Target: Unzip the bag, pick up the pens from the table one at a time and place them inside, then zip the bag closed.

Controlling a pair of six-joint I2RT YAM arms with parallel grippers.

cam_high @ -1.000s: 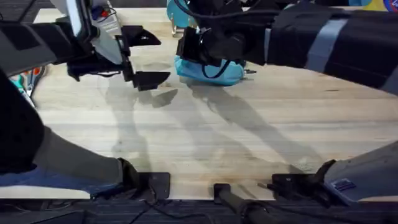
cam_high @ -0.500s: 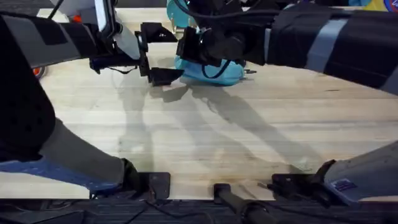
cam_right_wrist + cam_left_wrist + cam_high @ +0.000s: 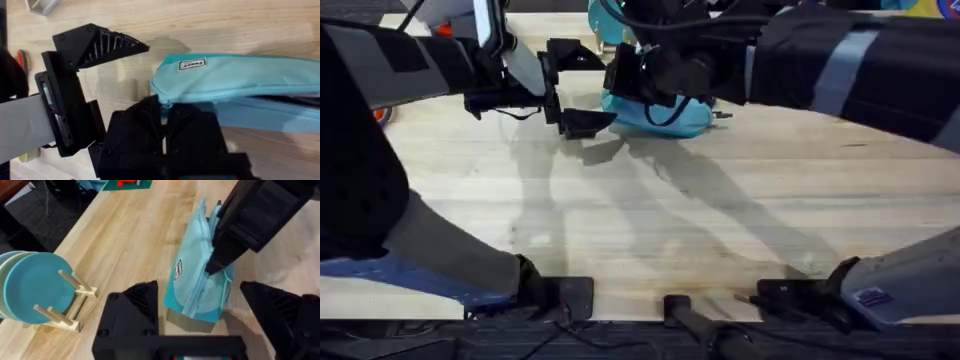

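The light blue bag (image 3: 665, 118) lies at the far middle of the table (image 3: 650, 220), its label end toward my left arm. My right gripper (image 3: 164, 111) is shut on the bag (image 3: 240, 75) at the zipper's end, and a dark gap runs along the zipper behind it. My left gripper (image 3: 578, 86) stands open just left of the bag, one finger (image 3: 135, 300) on each side of the bag's end (image 3: 197, 287) without touching it. In the left wrist view the right gripper (image 3: 215, 267) pinches the bag's top edge. The pens are out of view.
Teal plates in a wooden rack (image 3: 35, 287) stand beyond the bag near the far edge. Orange-handled scissors (image 3: 382, 113) lie at the far left. A green mat (image 3: 127, 184) sits in the corner. The near half of the table is bare wood.
A second ago my left gripper was farther left; it has moved right, up to the bag's end, and has held still since. The right gripper has not moved.
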